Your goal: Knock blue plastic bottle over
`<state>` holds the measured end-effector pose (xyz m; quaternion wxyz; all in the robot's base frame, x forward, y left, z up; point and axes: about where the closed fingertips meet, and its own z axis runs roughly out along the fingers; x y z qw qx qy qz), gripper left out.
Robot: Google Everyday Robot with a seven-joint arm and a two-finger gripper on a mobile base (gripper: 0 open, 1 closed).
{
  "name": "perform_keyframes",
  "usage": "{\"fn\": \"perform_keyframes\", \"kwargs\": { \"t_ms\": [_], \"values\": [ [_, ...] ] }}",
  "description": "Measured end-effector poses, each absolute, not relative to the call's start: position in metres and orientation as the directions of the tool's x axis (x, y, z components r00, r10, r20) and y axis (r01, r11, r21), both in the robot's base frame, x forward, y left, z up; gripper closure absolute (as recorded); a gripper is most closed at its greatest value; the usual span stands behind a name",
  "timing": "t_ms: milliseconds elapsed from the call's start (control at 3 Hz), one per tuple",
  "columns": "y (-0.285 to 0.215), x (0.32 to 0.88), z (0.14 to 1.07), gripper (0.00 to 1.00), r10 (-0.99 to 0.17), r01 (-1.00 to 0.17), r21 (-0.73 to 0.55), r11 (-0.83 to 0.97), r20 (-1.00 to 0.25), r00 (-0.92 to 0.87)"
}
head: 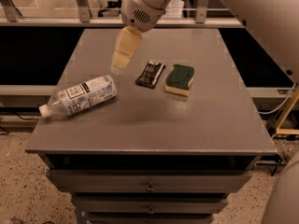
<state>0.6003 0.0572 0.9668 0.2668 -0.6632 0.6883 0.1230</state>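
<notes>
The blue plastic bottle (79, 96) lies on its side at the table's (187, 125) left edge, so the knock-over looks done, while the gripper (118, 64) hangs above it, fingers open and empty.

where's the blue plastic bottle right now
In the camera view the blue plastic bottle lies on its side at the left edge of the table, left of the dark wrapper; the hand hangs near its right end.

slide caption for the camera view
Blue plastic bottle lies on its side at the table edge, gripper hovering beyond; sponge and dark packet nearby
</notes>
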Motion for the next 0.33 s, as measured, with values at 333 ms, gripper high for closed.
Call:
{"fn": "perform_keyframes", "kwargs": {
  "t_ms": [333],
  "values": [
    [0.0572,0.6002,0.9668,0.00,-0.847,-0.979,-0.185,0.090,-0.531,0.022]
  ]
}}
